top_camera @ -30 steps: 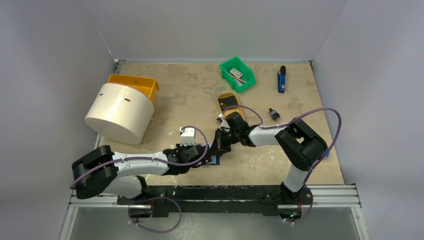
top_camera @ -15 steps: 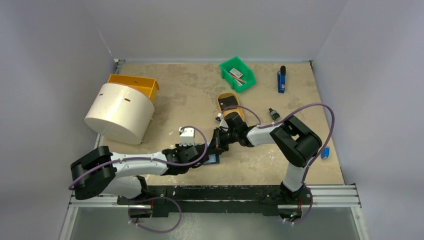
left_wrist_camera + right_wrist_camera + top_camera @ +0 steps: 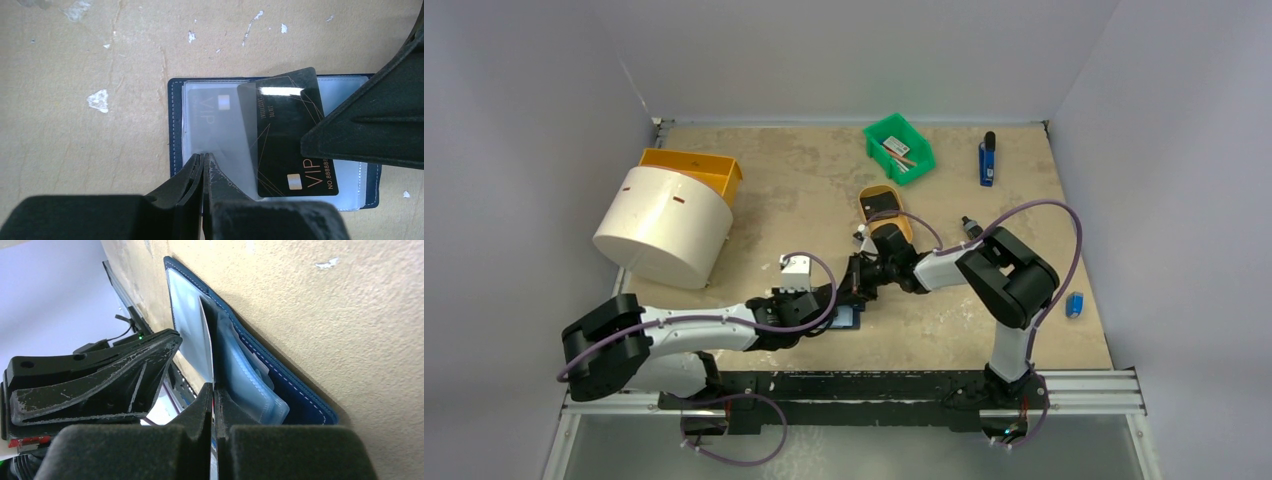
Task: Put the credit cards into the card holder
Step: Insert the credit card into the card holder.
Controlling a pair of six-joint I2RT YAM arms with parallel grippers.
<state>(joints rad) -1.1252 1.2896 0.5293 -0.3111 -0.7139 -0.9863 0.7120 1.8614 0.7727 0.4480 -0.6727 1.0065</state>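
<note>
The navy card holder (image 3: 175, 125) lies open on the table, its pale clear sleeves up; it also shows in the top view (image 3: 851, 319). My left gripper (image 3: 204, 156) is shut, pinching a clear sleeve (image 3: 220, 135) at its near edge. A grey VIP card shows through that sleeve. My right gripper (image 3: 213, 386) is shut on a black VIP credit card (image 3: 290, 140), whose far corner sits under the raised sleeve. The card is edge-on in the right wrist view, over the holder (image 3: 280, 385). In the top view both grippers meet over the holder, the left (image 3: 829, 305) and the right (image 3: 856, 287).
A white cylinder (image 3: 664, 225) and an orange bin (image 3: 694, 168) stand at the back left. A green bin (image 3: 899, 147), a tan oval tray (image 3: 884, 205) with a black block, a blue tool (image 3: 987, 160), a small black part (image 3: 969, 225) and a small blue piece (image 3: 1075, 304) lie around.
My right arm has shifted a little left, carrying the black card further over the holder. Its elbow has swung left and uncovered the small blue piece. The left arm has barely moved.
</note>
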